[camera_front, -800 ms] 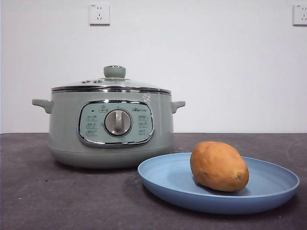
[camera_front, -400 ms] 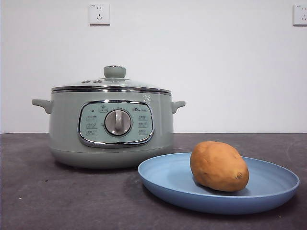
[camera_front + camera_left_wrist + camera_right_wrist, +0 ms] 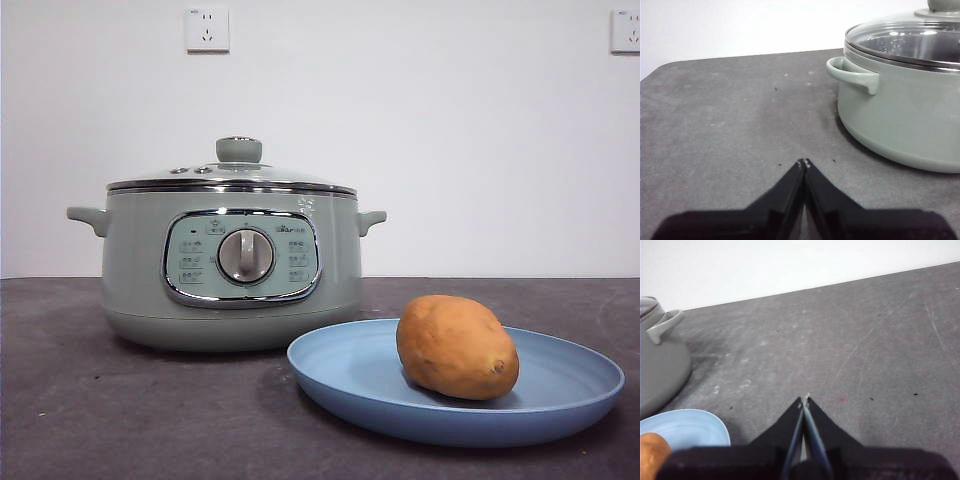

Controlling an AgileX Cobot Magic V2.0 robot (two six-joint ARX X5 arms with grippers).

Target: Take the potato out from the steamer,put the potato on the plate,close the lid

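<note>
The potato (image 3: pixel 457 346) lay on the plate (image 3: pixel 340 375), lid (image 3: pixel 232 176) seated on the steamer (image 3: pixel 135 270); both grippers (image 3: pixel 803 163) (image 3: pixel 805 399) sat closed, empty.

Left gripper (image 3: pixel 804 163) and right gripper (image 3: pixel 805 399) — matte black wedge fingers, pale-flecked tips.

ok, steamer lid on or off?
On. The lid sits flat on the steamer, its chrome rim seated all round the pot's top edge, knob up. The left wrist view shows the same.

sage-green steamer (image 3: pixel 232 270), blue plate (image 3: pixel 560 400), orange-brown potato (image 3: pixel 457 346)
</note>
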